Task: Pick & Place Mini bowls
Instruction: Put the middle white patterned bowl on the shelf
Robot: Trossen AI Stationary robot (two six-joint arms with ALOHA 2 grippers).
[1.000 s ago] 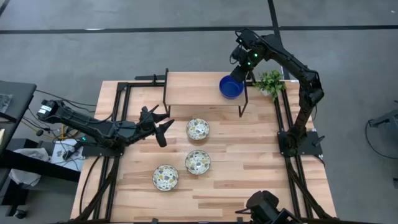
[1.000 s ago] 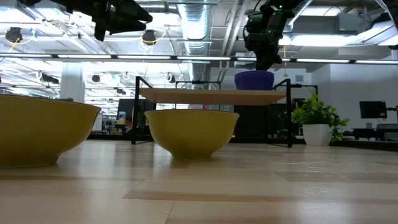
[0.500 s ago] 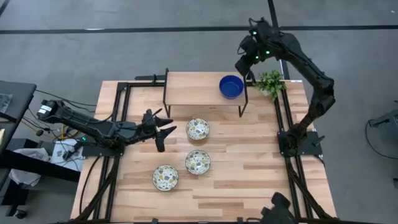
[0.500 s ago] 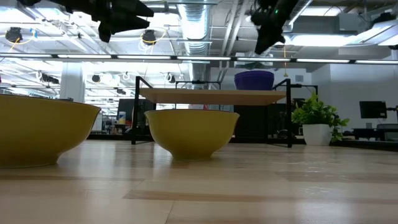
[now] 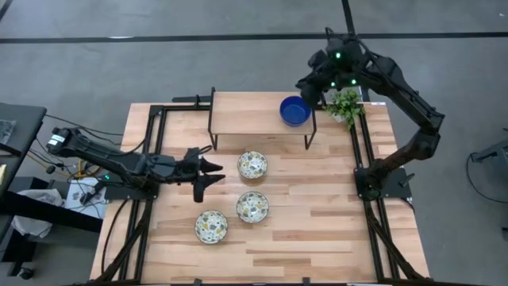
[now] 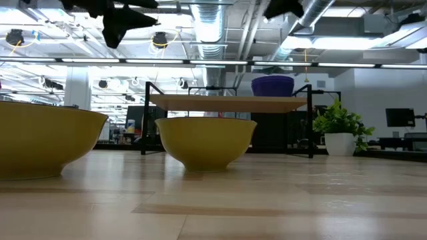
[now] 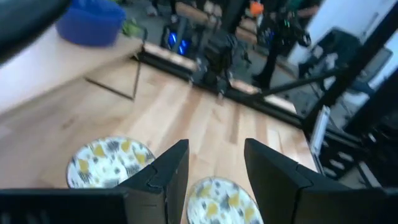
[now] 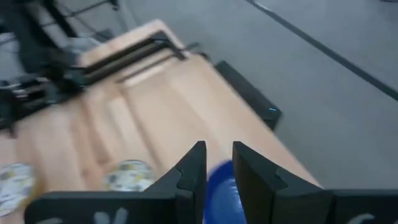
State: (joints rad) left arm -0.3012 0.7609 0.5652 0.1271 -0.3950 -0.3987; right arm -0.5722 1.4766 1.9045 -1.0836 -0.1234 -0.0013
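The tabletop [image 5: 333, 230] carries a low shelf [image 5: 254, 115] at 12 o'clock. One blue bowl [image 5: 295, 110] sits on the shelf's 3 o'clock end; three speckled bowls [image 5: 252, 165] lie near the tabletop's centre, apart from one another, running down toward 7 o'clock. A plant [image 5: 346, 105] stands just beside the shelf at 2 o'clock.

By my reading, one bowl is already on the shelf and neither pincer holds anything. The left pincer [image 5: 208, 174] hovers at 9 o'clock of the nearest speckled bowl, fingers [image 7: 165, 171] part open, holding and touching nothing. It needs to come down over a rim and close.

The right pincer [image 5: 311, 79] hangs above the shelf's 3 o'clock end, clear of the blue bowl, its fingers a narrow gap apart and, as far as the blurred wrist view shows, empty.
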